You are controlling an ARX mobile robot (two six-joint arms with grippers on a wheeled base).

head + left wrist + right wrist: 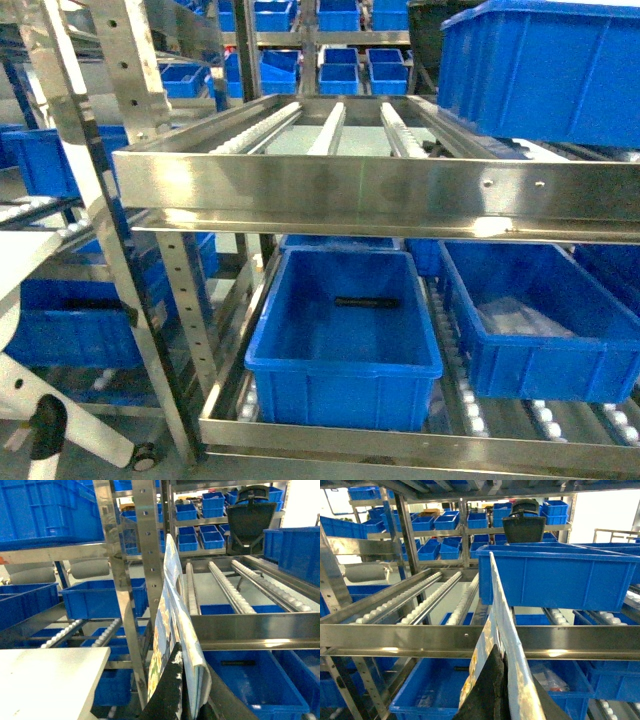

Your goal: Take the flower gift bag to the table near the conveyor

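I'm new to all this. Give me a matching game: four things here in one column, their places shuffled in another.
1. flat flower-printed gift bag
2. pale grey-white table top
3. steel conveyor rails with white rollers
4. small black bar

A. inside the open blue plastic bin
B. upper rack level
C. upright on edge, close to both wrist cameras
D. lower left of left wrist view

Pairs: 1-C, 2-D, 3-B, 4-A
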